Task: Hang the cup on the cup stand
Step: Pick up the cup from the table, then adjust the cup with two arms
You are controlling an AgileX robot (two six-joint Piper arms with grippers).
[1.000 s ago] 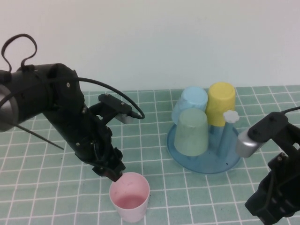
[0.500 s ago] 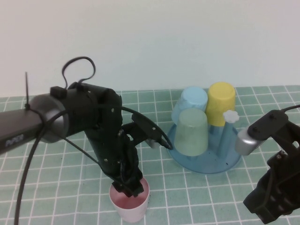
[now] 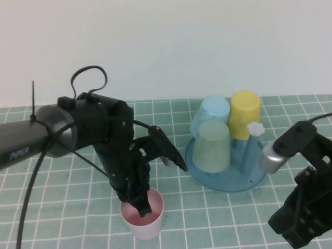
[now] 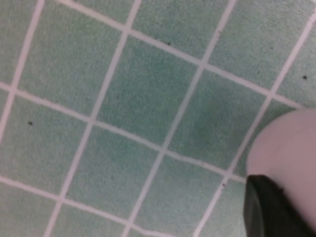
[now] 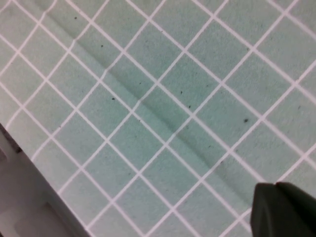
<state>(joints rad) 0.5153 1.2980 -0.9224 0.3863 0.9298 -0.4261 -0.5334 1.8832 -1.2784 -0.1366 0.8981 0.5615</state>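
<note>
The pale pink cup [image 3: 149,227] stands upright on the green checked mat, near the front and left of the cup stand. My left gripper [image 3: 141,207] reaches down onto its rim. One finger is inside the cup, and in the left wrist view the other black finger [image 4: 269,210] lies against the cup's [image 4: 289,148] outer wall, so the gripper is shut on the wall. The cup stand [image 3: 233,185], a round blue tray, has one free peg with a white flower cap [image 3: 254,128]. My right gripper [image 3: 298,228] is parked at the front right, shut and empty, its tips [image 5: 271,186] over bare mat.
Three cups hang upside down on the stand: a light green one [image 3: 212,145] in front, a yellow one [image 3: 244,114] and a light blue one [image 3: 211,113] behind. A white wall backs the table. In the right wrist view the mat's edge [image 5: 29,163] shows.
My left arm swung over the pink cup and lowered a finger into it, then the jaws closed on the rim. The cup has barely shifted. My right arm has not moved.
</note>
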